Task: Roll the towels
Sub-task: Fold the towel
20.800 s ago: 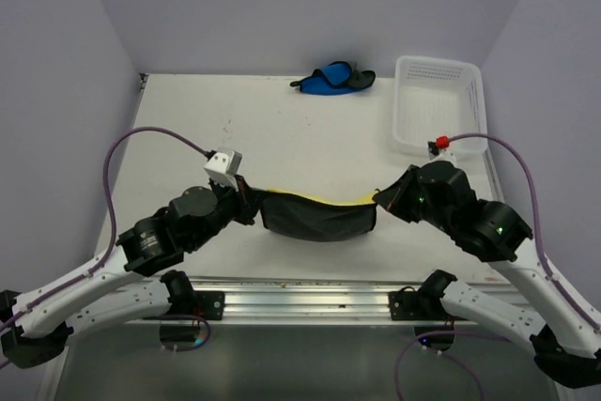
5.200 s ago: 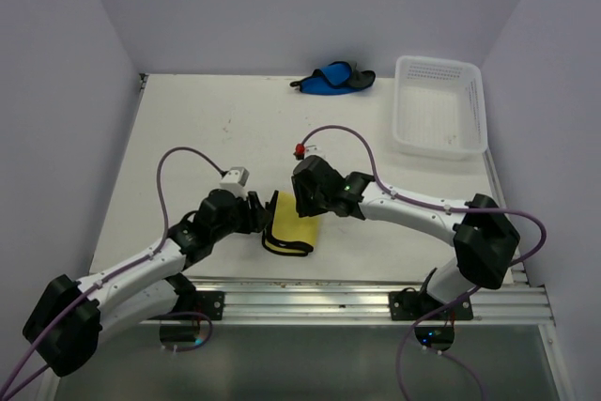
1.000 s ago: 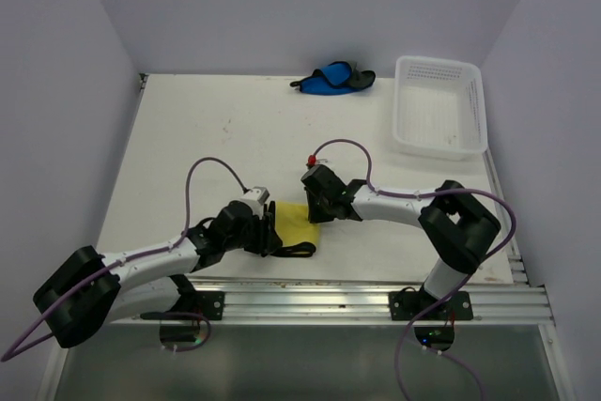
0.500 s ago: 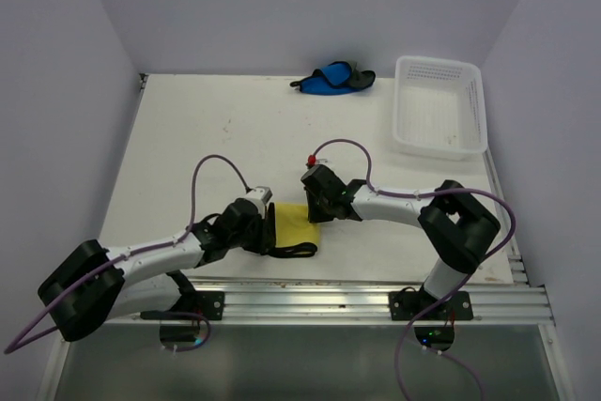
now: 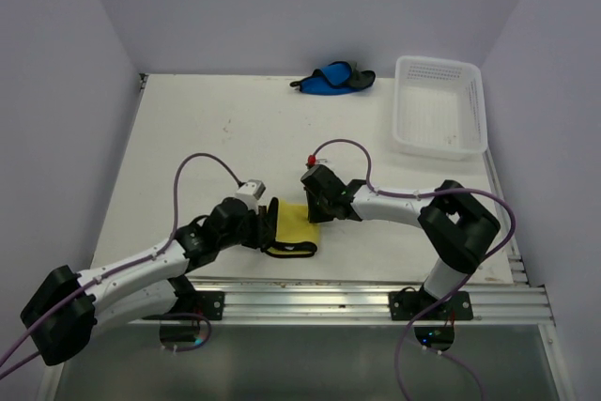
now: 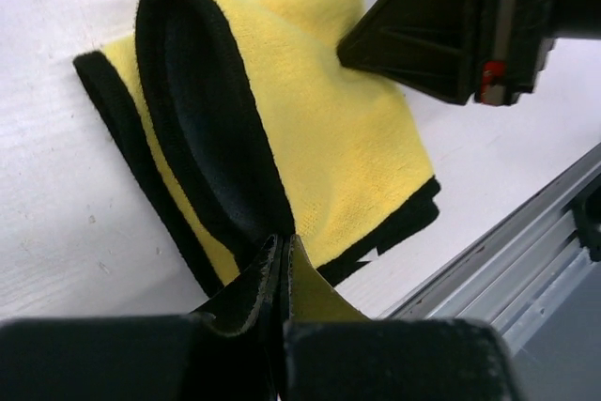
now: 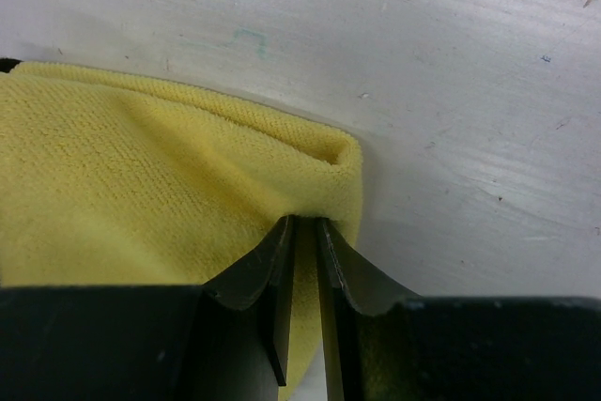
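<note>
Left gripper (image 6: 282, 253), clamped tight, and right gripper (image 7: 302, 232), nearly closed, pinch the folded yellow dark-edged cloth towel (image 5: 299, 223), roll barely begun; 1 crumpled blue cloth towel (image 5: 329, 78) lies unrolled.

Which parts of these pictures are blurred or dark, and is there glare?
Left wrist view: the left gripper at the bottom is dark and soft, the yellow towel sharp. Right wrist view: likewise for the right gripper. Top external view: even light on the table, no glare.

- A robot lab's test cell: plain lilac walls (image 5: 300, 7) box in a white table (image 5: 207, 129).
- Two cabled arms (image 5: 141, 265) are bolted to a metal rail (image 5: 310, 298) at its near edge.
</note>
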